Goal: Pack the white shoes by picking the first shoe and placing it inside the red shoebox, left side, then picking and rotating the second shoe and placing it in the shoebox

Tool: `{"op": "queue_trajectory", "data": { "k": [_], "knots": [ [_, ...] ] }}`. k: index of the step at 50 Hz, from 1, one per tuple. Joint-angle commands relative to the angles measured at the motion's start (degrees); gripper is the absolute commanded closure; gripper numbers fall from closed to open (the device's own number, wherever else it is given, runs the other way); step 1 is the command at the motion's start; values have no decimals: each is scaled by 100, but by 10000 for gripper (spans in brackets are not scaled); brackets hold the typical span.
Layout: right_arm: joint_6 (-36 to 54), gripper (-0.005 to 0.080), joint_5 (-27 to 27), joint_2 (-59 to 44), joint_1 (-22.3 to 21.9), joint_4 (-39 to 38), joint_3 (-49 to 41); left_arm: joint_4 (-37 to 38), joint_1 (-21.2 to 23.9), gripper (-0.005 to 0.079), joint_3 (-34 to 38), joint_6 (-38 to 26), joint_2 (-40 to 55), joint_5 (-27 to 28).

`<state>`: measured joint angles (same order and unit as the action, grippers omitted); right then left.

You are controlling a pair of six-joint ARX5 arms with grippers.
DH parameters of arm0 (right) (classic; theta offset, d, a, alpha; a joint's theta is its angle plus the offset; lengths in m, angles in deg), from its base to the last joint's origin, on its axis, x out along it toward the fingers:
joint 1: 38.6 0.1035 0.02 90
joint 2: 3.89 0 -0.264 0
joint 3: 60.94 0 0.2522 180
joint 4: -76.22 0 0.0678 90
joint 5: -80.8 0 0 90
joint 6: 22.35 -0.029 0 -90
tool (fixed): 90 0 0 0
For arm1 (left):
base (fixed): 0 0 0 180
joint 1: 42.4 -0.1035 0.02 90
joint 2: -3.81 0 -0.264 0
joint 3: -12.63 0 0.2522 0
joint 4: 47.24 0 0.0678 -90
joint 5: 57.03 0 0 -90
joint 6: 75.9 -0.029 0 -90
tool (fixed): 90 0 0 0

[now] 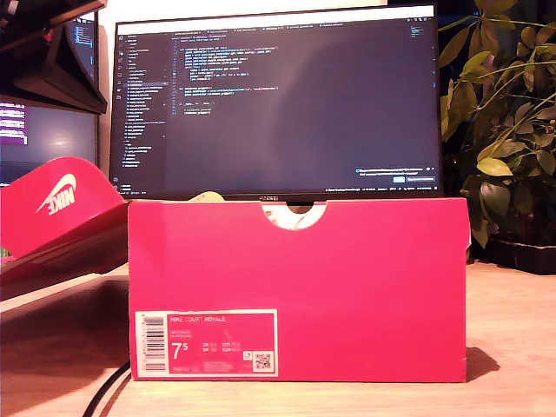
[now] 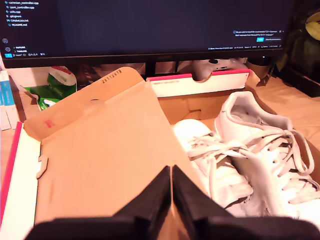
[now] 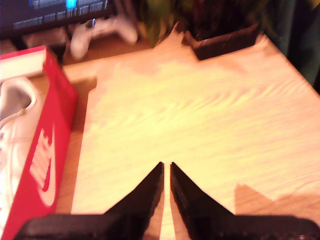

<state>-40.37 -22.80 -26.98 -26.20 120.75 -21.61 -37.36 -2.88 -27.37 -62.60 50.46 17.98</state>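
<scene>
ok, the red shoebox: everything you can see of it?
The red shoebox is red-pink cardboard, open, standing on the wooden table before the monitor. Its front wall has a half-round notch in the top edge and a white label, size 7.5. A side wall bears a white swoosh. Inside is brown cardboard, with a flap beside the white shoes.

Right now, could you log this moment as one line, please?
white shoes: both in red shoebox | my first gripper: shut, empty, over box | my second gripper: shut, empty, over table beside box

Red shoebox [image 1: 347, 287] label [image 1: 206, 344]: NIKE COURT ROYALE, 7.5.
</scene>
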Motion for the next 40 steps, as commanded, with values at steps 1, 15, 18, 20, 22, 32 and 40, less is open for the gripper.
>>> {"op": "queue_trajectory", "data": {
  "k": [1,15,18,20,22,32,40],
  "knots": [
    [-17,762,17,-2,7,-48,-48,-42,-22,761,-24,-26,24,15],
    [-15,762,17,-4,7,59,-48,72,-22,761,-24,-24,24,17],
    [-13,762,17,-4,7,98,-48,146,-22,761,-24,-24,24,17],
    [-13,762,17,-4,7,127,-48,201,-22,761,-24,-24,24,17],
    [-13,762,17,-4,7,157,-48,269,-22,761,-24,-24,24,17],
    [-13,762,17,-4,7,306,-48,555,-22,761,-24,-24,24,17],
    [-13,762,15,-4,7,417,-48,765,-20,761,-24,-24,24,17]
  ]
}}
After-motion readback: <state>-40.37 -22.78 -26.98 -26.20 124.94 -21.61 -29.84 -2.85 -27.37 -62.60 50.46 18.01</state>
